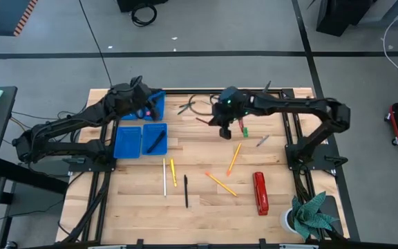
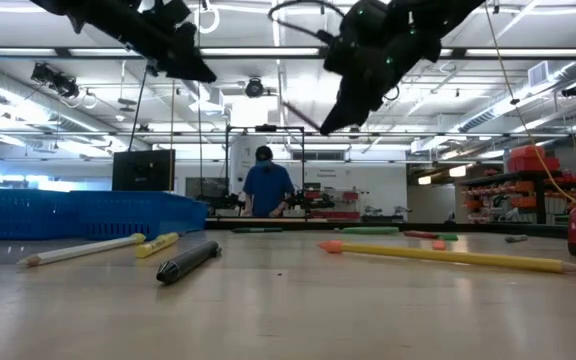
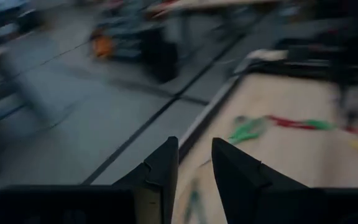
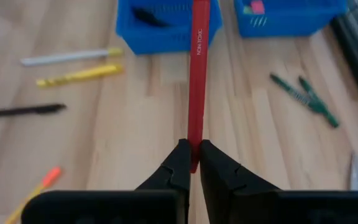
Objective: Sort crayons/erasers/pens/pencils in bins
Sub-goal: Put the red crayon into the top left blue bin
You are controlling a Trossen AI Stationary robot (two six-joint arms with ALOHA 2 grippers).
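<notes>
Above the middle of the worktop, the right gripper pinches a red crayon by one end between its fingers, lifted clear of the wood. Beyond it lie the blue bins; one holds a dark pen, another small pink and yellow erasers. Loose on the wood lie a white pencil, a yellow pencil, a black pen and green-handled scissors. Over the far-right bin, the left gripper hangs with its fingers partly spread, holding nothing.
</notes>
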